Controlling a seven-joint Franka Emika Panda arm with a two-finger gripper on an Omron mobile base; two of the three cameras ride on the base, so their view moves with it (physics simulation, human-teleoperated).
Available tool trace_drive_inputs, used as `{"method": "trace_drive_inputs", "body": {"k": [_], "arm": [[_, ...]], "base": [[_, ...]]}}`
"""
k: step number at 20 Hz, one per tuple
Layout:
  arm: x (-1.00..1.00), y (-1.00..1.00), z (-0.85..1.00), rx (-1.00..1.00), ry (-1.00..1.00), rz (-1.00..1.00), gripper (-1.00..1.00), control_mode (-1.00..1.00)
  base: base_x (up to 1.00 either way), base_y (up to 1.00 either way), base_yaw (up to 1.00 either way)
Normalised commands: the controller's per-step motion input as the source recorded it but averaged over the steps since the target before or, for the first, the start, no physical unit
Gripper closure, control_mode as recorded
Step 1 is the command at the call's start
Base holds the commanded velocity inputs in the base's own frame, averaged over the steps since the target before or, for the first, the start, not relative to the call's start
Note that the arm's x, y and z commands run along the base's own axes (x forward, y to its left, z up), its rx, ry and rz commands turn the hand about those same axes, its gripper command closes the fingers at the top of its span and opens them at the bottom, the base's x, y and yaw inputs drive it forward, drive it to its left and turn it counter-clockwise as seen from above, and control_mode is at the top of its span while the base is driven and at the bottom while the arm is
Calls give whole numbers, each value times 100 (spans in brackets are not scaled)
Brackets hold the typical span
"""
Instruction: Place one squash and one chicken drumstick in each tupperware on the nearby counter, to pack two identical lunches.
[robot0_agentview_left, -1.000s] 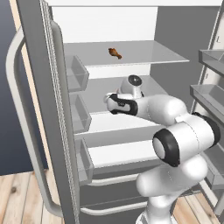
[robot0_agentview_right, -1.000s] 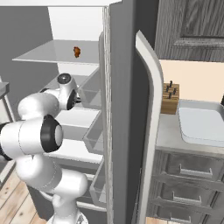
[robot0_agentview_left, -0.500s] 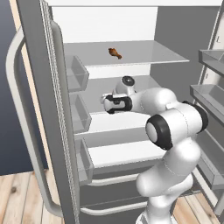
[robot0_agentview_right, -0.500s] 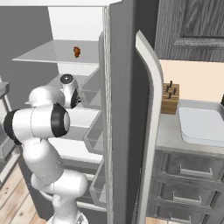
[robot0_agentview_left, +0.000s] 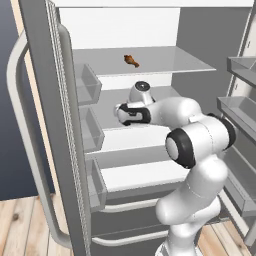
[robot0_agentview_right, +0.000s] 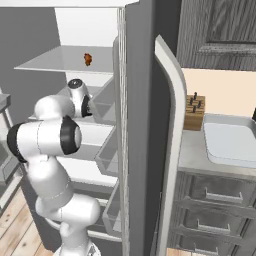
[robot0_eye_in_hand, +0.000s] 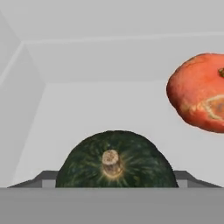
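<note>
While our white arm reaches into the open grey fridge (robot0_agentview_left: 200, 30), our gripper (robot0_eye_in_hand: 115, 186) sits right at the round dark green squash (robot0_eye_in_hand: 116, 162), a dark finger tip showing at each side of it; we cannot tell whether the jaws are gripping it. Just beyond, to its right in the hand view, lies the orange-red squash (robot0_eye_in_hand: 199, 94). A glossy orange-brown chicken drumstick (robot0_agentview_left: 131, 61) rests on the shelf above. On the pale speckled counter (robot0_agentview_right: 192, 152) sits the large white rectangular tupperware (robot0_agentview_right: 231, 145).
</note>
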Motion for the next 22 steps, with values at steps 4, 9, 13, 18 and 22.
{"method": "trace_drive_inputs", "body": {"k": [4,9,13,18,22], "arm": [[-100,0,-9,0,-12,-6,100,-100],[-100,-8,29,2,-9,-2,100,-100],[-100,-20,58,6,-1,0,100,-100],[-87,-20,73,5,1,0,100,-100],[-75,-8,73,0,0,0,100,-100]], "base": [[0,0,0],[0,0,0],[0,0,0],[0,0,0],[0,0,0]]}}
